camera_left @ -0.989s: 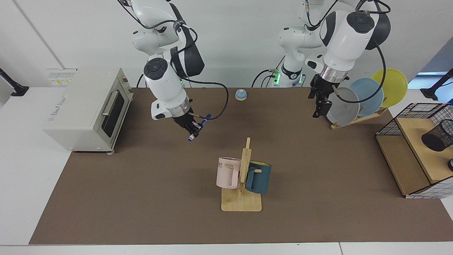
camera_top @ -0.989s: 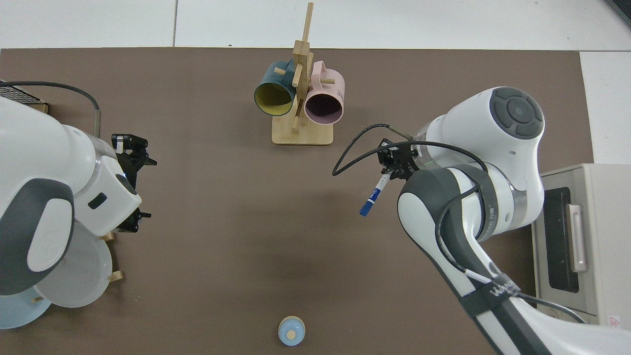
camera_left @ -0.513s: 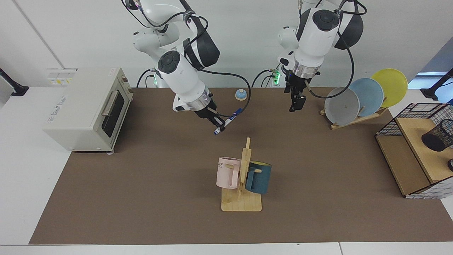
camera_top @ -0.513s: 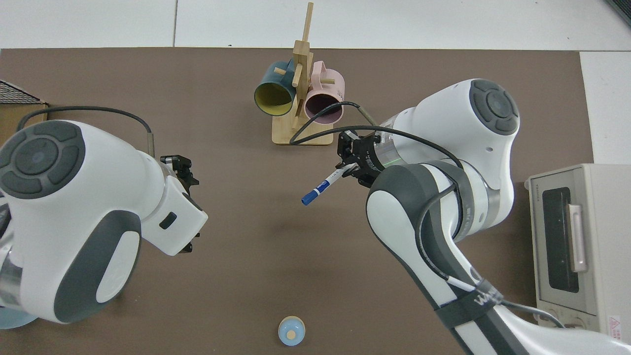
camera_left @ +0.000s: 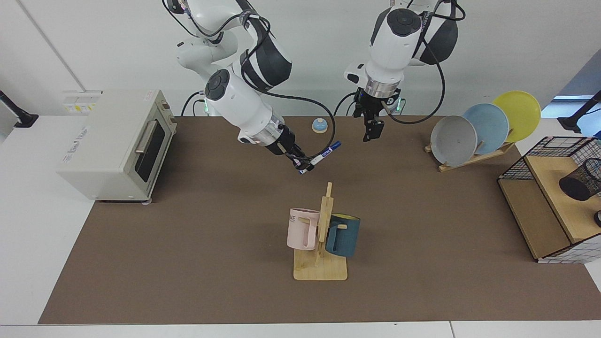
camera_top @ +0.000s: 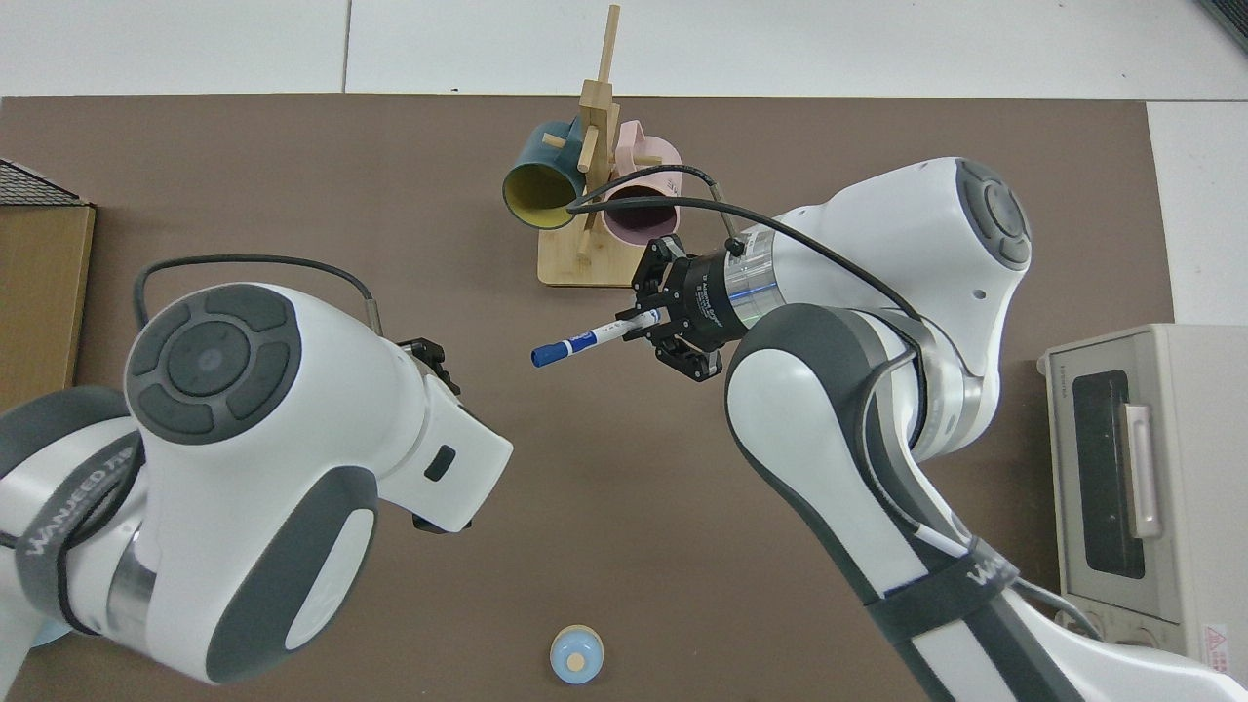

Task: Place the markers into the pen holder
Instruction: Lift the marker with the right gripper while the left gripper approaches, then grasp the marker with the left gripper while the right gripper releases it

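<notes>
My right gripper (camera_left: 303, 164) hangs above the middle of the brown mat, shut on the white barrel of a marker (camera_left: 323, 154). The marker's blue cap points up and toward the left arm; in the top view the marker (camera_top: 585, 338) sticks out level from the right gripper (camera_top: 651, 319). My left gripper (camera_left: 369, 134) hangs pointing down a short way beyond the cap, apart from it. From above, its own arm hides most of the left gripper (camera_top: 426, 351). The pen holder (camera_left: 580, 182), a black mesh cup, lies tilted on the wooden shelf at the right edge of the facing view.
A wooden rack (camera_left: 322, 239) with a pink mug and a teal mug stands in front of the grippers. A toaster oven (camera_left: 117, 141), a small blue bell (camera_left: 319, 125), a plate rack (camera_left: 474, 134) and a black wire basket (camera_left: 554, 141) around the shelf line the mat's edges.
My right gripper has carried the marker toward the mat's centre and swung it nearly level. The left arm has swung away from the plate rack toward the marker.
</notes>
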Available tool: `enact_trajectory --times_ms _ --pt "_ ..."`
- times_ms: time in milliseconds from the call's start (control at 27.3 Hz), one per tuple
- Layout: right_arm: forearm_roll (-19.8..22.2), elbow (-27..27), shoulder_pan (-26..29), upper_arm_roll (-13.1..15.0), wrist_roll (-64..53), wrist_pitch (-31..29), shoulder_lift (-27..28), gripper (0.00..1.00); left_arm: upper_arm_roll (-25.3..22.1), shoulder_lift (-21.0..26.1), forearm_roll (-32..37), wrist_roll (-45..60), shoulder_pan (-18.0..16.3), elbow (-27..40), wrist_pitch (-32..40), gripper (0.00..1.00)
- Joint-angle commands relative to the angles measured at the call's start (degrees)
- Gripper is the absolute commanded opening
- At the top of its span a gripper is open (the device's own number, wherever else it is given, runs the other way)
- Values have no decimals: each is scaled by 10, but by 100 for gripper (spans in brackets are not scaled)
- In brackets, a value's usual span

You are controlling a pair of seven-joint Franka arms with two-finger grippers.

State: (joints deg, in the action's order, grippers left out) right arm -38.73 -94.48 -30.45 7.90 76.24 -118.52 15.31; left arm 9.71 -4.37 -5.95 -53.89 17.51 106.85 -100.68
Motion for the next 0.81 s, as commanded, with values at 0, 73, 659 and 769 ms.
enact_trajectory --times_ms 0,73,659,769 --pt "-12 10 -24 -1 55 -28 9 0 1 -6 -4 41 9 -3 -10 99" --pt "-11 10 -31 -1 68 -29 9 0 2 -4 1 38 9 -11 -11 99" --pt "-9 -9 -66 -1 93 -39 4 0 0 -3 5 53 1 -14 -57 99" --pt "-8 -13 -68 -1 94 -36 0 0 0 -2 6 70 1 -13 -70 99"
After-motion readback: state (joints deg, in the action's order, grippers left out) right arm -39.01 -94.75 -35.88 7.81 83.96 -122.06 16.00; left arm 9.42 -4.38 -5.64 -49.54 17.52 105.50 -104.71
